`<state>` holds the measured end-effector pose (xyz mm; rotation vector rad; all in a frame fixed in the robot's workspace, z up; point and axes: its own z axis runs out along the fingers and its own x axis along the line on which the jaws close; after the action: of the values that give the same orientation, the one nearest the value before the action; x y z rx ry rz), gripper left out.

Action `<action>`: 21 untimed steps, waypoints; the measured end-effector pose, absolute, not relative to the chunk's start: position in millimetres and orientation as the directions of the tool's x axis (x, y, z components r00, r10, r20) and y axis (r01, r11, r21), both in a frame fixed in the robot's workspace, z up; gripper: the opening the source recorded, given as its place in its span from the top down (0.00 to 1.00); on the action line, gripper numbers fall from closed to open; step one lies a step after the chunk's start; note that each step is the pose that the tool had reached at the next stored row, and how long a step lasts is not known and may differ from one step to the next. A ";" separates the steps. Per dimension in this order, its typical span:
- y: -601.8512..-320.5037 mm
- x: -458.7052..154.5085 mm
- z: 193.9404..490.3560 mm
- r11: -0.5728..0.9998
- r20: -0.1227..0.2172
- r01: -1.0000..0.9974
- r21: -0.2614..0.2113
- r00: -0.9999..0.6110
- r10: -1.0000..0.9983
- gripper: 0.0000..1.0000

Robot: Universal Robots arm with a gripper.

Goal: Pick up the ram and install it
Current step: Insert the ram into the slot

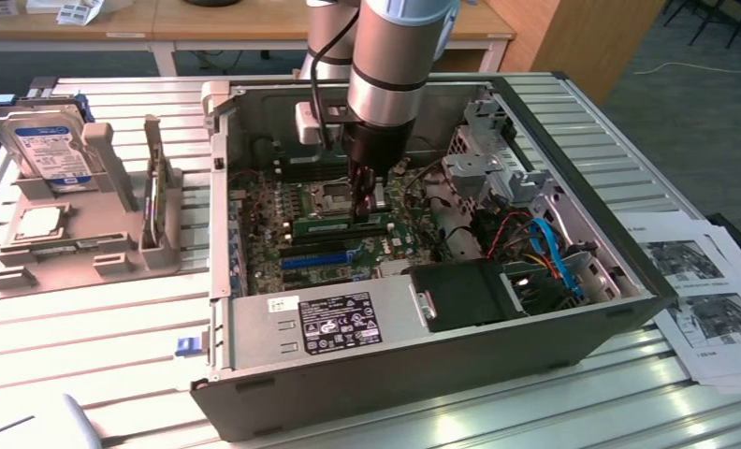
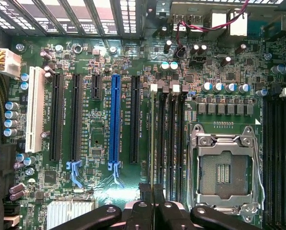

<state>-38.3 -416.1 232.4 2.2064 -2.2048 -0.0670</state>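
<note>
Ram (image 1: 343, 224) shows in the exterior view as a thin green stick inside the open case (image 1: 345, 341), directly under the tips of the gripper (image 1: 368, 208), which points straight down at it. Its long axis runs level from the exterior view's left to right. The gripper meets it a little right of its middle, so more of the stick reaches to the exterior view's left. It lies between the CPU socket (image 1: 333, 196) on the far side and the blue slot (image 1: 314, 260) on the near side. I judge the gripper to be clamped on the stick's upper edge. Whether the lower edge touches a slot I cannot tell. On the worktop (image 1: 83, 346), at the exterior view's left, a grey rack (image 1: 108, 253) carries a hard drive (image 1: 52, 150), well apart from the case.

In the wrist view the gripper (image 2: 152, 194) hangs over the motherboard with its fingers (image 2: 144, 192) drawn close together, only a narrow dark seam between them. The black memory slots (image 2: 169, 143) run straight away from the gripper, side by side, between the blue slot (image 2: 116, 120) and the CPU socket (image 2: 223, 167). The seam seems about in line with the memory slot nearest the blue slot, so grip axis and slot axis look parallel.
</note>
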 end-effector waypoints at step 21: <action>-416.1 -39.3 232.4 -0.001 -0.020 -0.999 0.037 0.001 -1.000 0.88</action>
<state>-39.3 -416.1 232.4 2.2131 -2.2112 -0.0633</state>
